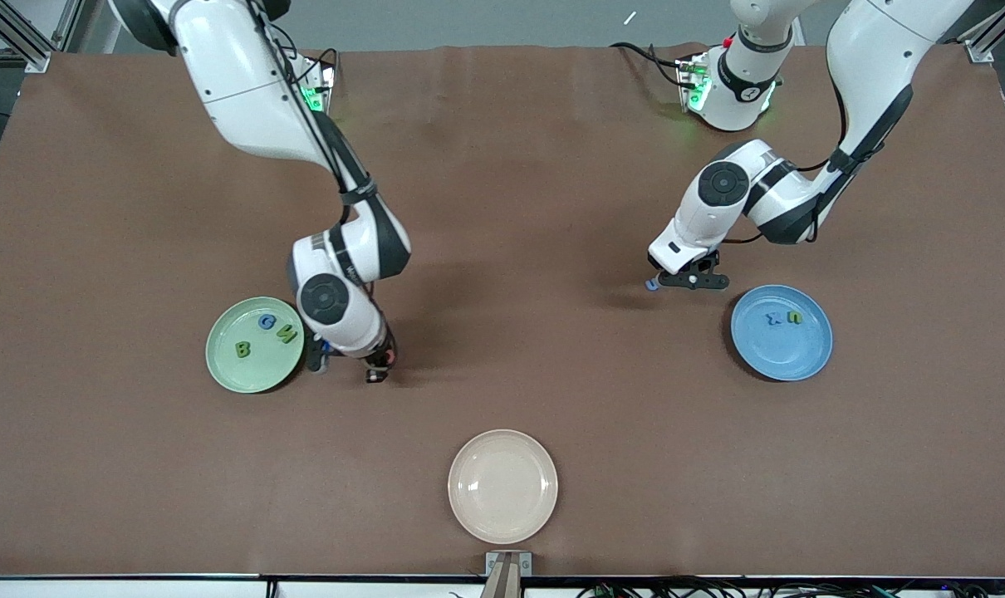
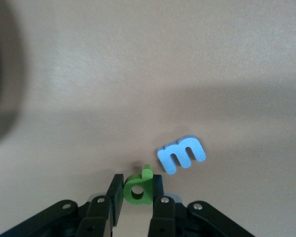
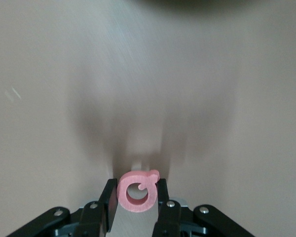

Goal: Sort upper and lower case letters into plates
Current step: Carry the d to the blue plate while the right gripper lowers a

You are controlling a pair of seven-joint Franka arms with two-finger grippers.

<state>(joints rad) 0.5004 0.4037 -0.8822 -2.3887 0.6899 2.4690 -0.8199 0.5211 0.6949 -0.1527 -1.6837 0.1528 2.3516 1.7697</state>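
The left claw [image 2: 136,197] pinches a green foam lowercase "d" [image 2: 138,187] beside the sky blue round plate [image 1: 781,332]; the right claw [image 3: 137,197] pinches a pink foam "Q"-like letter [image 3: 136,190] beside the pale green round plate [image 1: 255,344]. A blue foam "m" [image 2: 181,153] lies just off the left claw's tips, so dragging could nudge it. Both grips sit low on the letters; either could twist and drop short of its plate.

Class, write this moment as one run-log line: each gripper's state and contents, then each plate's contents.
left gripper: shut on green d | right gripper: shut on pink letter | green plate: three letters | blue plate: two letters | beige plate: empty
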